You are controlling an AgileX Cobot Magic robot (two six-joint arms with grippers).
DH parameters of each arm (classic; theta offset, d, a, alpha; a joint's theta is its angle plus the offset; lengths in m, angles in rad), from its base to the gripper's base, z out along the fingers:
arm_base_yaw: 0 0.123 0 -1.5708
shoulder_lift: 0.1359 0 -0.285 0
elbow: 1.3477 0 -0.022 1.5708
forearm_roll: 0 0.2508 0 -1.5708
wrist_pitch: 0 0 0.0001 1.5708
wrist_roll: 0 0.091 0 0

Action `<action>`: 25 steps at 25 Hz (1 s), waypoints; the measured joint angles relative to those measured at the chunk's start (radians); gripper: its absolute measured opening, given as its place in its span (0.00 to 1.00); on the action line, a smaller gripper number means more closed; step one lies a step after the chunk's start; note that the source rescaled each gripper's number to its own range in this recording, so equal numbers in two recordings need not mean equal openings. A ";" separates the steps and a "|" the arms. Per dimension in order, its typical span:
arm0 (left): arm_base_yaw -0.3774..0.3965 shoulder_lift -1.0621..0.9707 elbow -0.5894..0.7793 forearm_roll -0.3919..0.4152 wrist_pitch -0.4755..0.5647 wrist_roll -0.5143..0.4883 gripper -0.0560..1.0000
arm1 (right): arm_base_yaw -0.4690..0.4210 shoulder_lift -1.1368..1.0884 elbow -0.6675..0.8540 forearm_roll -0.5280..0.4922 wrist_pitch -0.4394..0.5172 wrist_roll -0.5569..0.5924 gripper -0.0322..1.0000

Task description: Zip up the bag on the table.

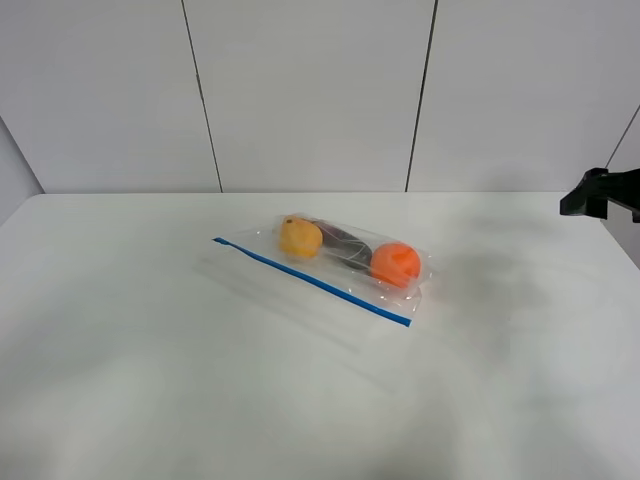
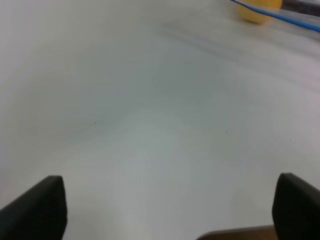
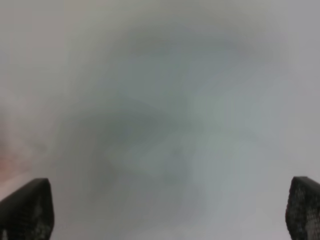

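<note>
Near edge of the counter (image 1: pixel 150 400) is bare white, nothing on it in the lower half of the high view

Left gripper (image 2: pixel 165 210): only two dark fingertips (image 2: pixel 37 210) show, at the bottom corners of the left wrist view, jaws spread as wide as the frame, nothing between them, just white counter surface below. At the upper right of that view a bit of the yellow fruit (image 2: pixel 257 12) and the blue zip strip (image 2: pixel 280 16) show, well apart from the fingertips

Right gripper (image 3: pixel 165 210): same picture, two dark tips at the bottom corners of the right wrist view, jaws wide apart, holding nothing. Rest of that view is blurred grey; a faint orange tint at the left edge, can't tell what it is

Centre of the high view: the bag (image 1: pixel 330 262) lies flat on the counter, running diagonally from upper left to lower right. Zip strip (image 1: pixel 310 281) is along the bag's near edge. Inside, left to right: yellow fruit (image 1: pixel 300 237), a dark purple item (image 1: pixel 345 245) between, orange fruit (image 1: pixel 395 264). Whether the zip is closed I can't tell. Nothing touches the bag

Right edge of the high view, at counter-back level: a black piece of the arm (image 1: pixel 600 193), well apart from the bag

Behind the counter: grey wall panels (image 1: pixel 310 90) with two dark seams
</note>
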 joint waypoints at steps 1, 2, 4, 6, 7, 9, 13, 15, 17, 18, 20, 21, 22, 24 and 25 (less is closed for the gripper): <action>0.000 0.000 0.000 0.000 0.000 0.000 1.00 | 0.000 -0.009 0.000 0.020 0.026 -0.027 1.00; 0.000 0.000 0.000 0.000 0.000 0.000 1.00 | 0.000 -0.017 0.000 0.038 0.045 -0.047 1.00; 0.000 0.000 0.000 0.000 0.000 0.000 1.00 | 0.000 -0.025 0.000 0.057 0.070 -0.062 1.00; 0.000 0.000 0.000 0.000 0.000 0.000 1.00 | 0.000 -0.028 0.000 0.060 0.081 -0.063 1.00; 0.000 0.000 0.000 0.000 0.000 0.000 1.00 | 0.000 -0.028 0.000 0.061 0.084 -0.063 1.00; 0.000 0.000 0.000 0.000 0.000 0.000 1.00 | 0.000 -0.028 0.000 0.063 0.097 -0.063 1.00; 0.000 0.000 0.000 0.000 0.000 0.000 1.00 | 0.000 -0.030 0.000 0.069 0.098 -0.066 1.00; 0.000 0.000 0.000 0.000 0.000 0.000 1.00 | 0.000 -0.032 0.000 0.071 0.094 -0.066 1.00; 0.000 0.000 0.000 0.000 0.000 0.000 1.00 | 0.000 -0.032 0.000 0.072 0.093 -0.066 1.00; 0.000 0.000 0.000 0.000 0.000 0.000 1.00 | 0.000 -0.032 0.000 0.074 0.092 -0.066 1.00; 0.000 0.000 0.000 0.000 0.000 0.000 1.00 | 0.000 -0.033 0.000 0.080 0.091 -0.070 1.00; 0.000 0.000 0.000 0.000 0.000 0.000 1.00 | 0.000 -0.033 0.000 0.088 0.091 -0.071 1.00; 0.000 0.000 0.000 0.000 0.000 0.000 1.00 | 0.000 -0.033 0.000 0.093 0.090 -0.073 1.00; 0.000 0.000 0.000 0.000 0.000 0.000 1.00 | 0.000 -0.033 0.000 0.094 0.090 -0.078 1.00; 0.000 0.000 0.000 0.000 0.000 0.000 1.00 | 0.000 -0.033 0.000 0.094 0.087 -0.078 1.00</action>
